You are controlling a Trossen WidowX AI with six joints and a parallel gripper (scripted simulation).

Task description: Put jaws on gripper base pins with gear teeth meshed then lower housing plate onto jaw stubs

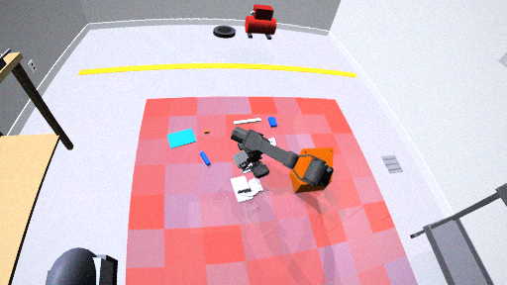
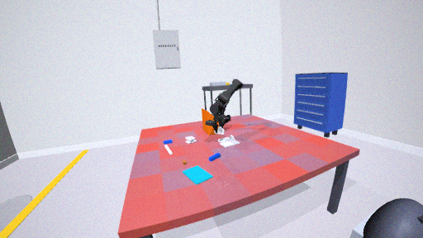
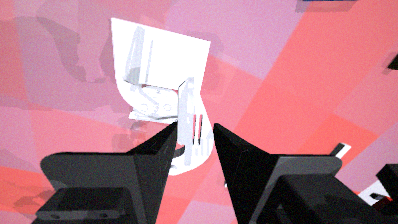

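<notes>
The white gripper base (image 1: 238, 183) (image 2: 228, 142) (image 3: 175, 55) lies flat on the table. In the wrist view two round pins or stubs show on its lower part, and one white jaw (image 3: 134, 57) seems to stand on its left side. My gripper (image 1: 248, 169) (image 2: 217, 129) (image 3: 195, 126) is shut on the other white jaw (image 2: 221, 130) (image 3: 185, 115), a curved part with slots, held above the table beside the base. Its gear teeth cannot be made out. A small white part (image 1: 272, 142) (image 2: 190, 140), perhaps the housing plate, lies apart, partly behind the arm in the top view.
An orange block (image 1: 309, 153) stands by the arm's base. A cyan plate (image 1: 181, 139) (image 2: 197, 174), a blue stick (image 1: 205, 158) (image 2: 215, 157), a blue block (image 1: 272, 122) (image 2: 168, 141), a white bar (image 1: 248, 121) (image 2: 168, 149) and a small brown piece (image 1: 206, 132) (image 2: 184, 163) lie on the table.
</notes>
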